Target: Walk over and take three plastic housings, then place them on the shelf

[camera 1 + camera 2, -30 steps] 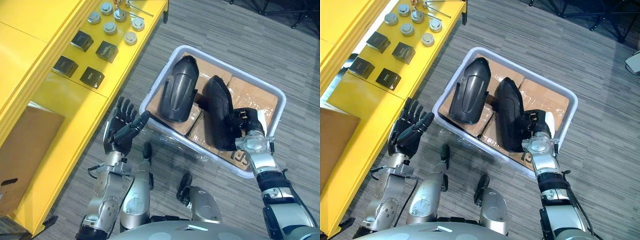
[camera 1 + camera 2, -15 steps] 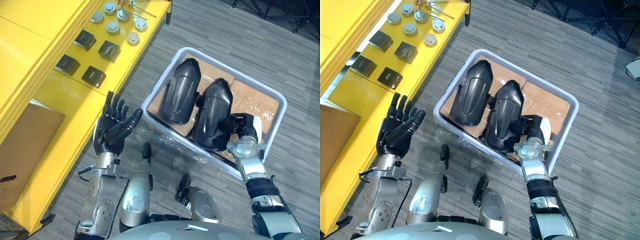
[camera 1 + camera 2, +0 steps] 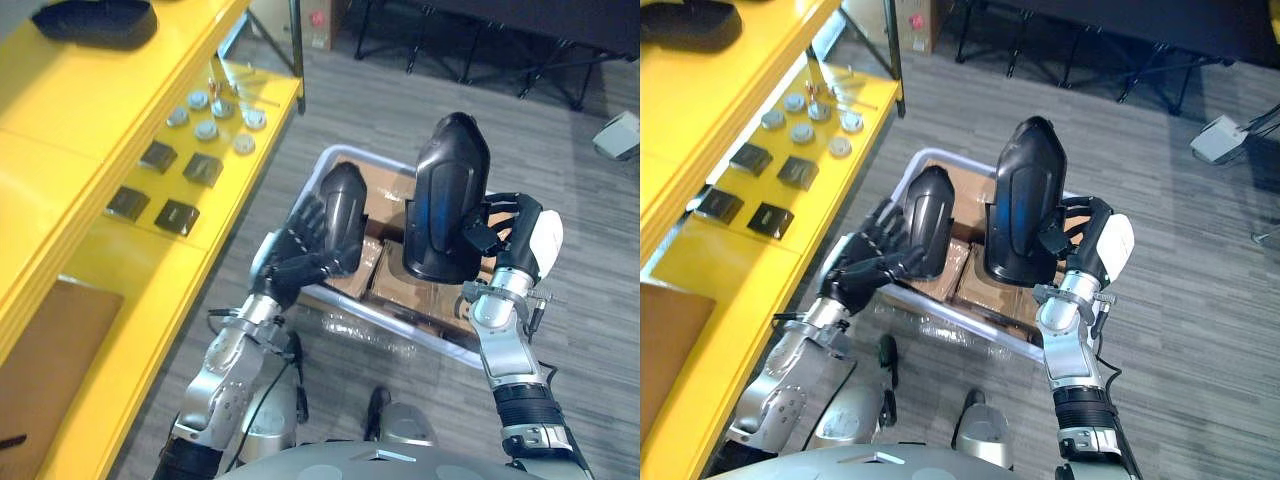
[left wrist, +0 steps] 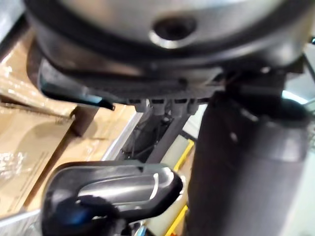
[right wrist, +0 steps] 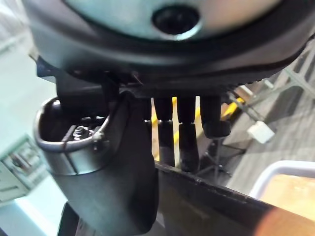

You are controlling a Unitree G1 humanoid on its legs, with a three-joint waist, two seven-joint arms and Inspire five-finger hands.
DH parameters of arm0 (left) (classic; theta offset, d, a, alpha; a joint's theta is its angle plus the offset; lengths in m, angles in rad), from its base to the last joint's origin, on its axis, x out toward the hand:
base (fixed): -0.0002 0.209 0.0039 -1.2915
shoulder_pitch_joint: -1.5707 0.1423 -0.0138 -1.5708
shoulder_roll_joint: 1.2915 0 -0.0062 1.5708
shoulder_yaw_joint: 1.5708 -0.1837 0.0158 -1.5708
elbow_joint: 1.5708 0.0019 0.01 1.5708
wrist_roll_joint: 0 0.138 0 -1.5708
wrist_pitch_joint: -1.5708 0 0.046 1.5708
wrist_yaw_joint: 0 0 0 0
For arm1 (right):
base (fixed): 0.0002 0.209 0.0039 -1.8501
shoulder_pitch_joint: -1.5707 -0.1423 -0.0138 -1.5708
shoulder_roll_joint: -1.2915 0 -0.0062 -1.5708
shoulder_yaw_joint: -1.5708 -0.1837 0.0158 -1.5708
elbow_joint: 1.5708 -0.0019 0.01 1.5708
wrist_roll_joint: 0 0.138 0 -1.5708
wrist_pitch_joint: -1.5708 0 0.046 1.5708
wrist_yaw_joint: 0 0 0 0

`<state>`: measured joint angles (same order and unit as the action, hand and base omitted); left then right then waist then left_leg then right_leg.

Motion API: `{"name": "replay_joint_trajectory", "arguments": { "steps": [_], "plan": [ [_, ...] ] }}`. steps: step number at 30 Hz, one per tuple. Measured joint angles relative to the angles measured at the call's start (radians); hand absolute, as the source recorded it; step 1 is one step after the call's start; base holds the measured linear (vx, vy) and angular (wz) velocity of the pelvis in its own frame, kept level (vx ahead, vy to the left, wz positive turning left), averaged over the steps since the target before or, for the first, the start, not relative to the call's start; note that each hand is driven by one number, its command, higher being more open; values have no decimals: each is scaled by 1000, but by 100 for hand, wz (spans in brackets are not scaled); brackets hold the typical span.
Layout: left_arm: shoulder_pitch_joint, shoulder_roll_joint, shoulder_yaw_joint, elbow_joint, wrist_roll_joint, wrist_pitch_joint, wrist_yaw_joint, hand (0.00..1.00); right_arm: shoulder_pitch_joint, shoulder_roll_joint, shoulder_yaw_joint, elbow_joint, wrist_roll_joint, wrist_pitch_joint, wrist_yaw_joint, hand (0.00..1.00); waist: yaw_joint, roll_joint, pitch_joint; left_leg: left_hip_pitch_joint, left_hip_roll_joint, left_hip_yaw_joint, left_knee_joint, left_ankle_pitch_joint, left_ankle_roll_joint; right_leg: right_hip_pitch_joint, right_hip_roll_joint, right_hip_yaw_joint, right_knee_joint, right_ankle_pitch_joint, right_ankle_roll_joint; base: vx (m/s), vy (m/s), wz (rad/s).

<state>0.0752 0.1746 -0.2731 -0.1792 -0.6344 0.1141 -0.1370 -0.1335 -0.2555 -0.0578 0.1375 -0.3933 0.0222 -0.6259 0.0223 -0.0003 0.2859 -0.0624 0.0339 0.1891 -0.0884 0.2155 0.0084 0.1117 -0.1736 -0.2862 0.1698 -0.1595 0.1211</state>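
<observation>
Black plastic housing held upright over the bin, right arm bent upward.
The right hand [image 3: 515,235] is closed on the upright housing [image 3: 445,195], fingers curled round its edge at 3 o'clock, white-covered back of the hand outward. A second housing [image 3: 345,210] lies in the grey bin [image 3: 345,318] at 9 o'clock of the first. The left hand [image 3: 300,255] is reached to its lower end; whether it is gripped cannot be told. A third housing [image 3: 95,20] rests on the yellow shelf [image 3: 60,110] at 10 o'clock.

Shelved housing [image 3: 95,22] cropped, bin [image 3: 400,328] half-hidden
</observation>
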Motion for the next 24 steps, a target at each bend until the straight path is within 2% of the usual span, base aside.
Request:
{"name": "replay_joint_trajectory", "arguments": {
  "steps": [3, 8, 11, 15, 18, 24],
  "plan": [
    [-42, -6, -20, 43, -41, 4, -2, 100, 1, -28, 6, -10, -33, -66, -21, 0, -5, 16, -25, 4, 4, 4, 0, 1, -1, 0, 3, 4, 0, 3, -2, -35, -9, -7],
    [-110, -23, -80, 126, -72, 3, 45, 100, 0, -54, 66, -79, -32, -160, -42, 0, -26, 62, -62, 8, 16, 24, -1, -2, -5, 1, 14, 24, -21, 31, -5, -69, 22, -13],
    [-144, -34, -117, 168, -75, 0, 60, 100, 2, -53, 112, -80, -31, -189, -41, 0, -29, 66, -67, 21, 19, 39, -1, -2, -5, 11, 15, 38, -36, 45, -3, -73, 47, -17],
    [-178, -63, -159, 200, -70, -21, 150, 100, 5, -34, 153, -80, -28, -215, -37, 0, -30, 67, -75, 21, 22, 50, -1, -2, -3, 11, 17, 47, -53, 60, 0, -53, 41, -9],
    [-192, -63, -160, 249, -71, -44, 200, 100, 19, -2, 161, -80, -9, -236, -21, 0, -34, 64, -105, 20, 21, 51, -1, 2, -5, 5, 16, 48, -55, 60, 0, -21, 17, 0],
    [-194, -68, -163, 260, -144, -82, 230, 100, 46, 30, 223, -80, 27, -254, 34, 0, -37, 59, -129, 20, 24, 55, -1, 1, -6, 7, 17, 49, -68, 63, 0, 3, 0, -1]
  ]
}}
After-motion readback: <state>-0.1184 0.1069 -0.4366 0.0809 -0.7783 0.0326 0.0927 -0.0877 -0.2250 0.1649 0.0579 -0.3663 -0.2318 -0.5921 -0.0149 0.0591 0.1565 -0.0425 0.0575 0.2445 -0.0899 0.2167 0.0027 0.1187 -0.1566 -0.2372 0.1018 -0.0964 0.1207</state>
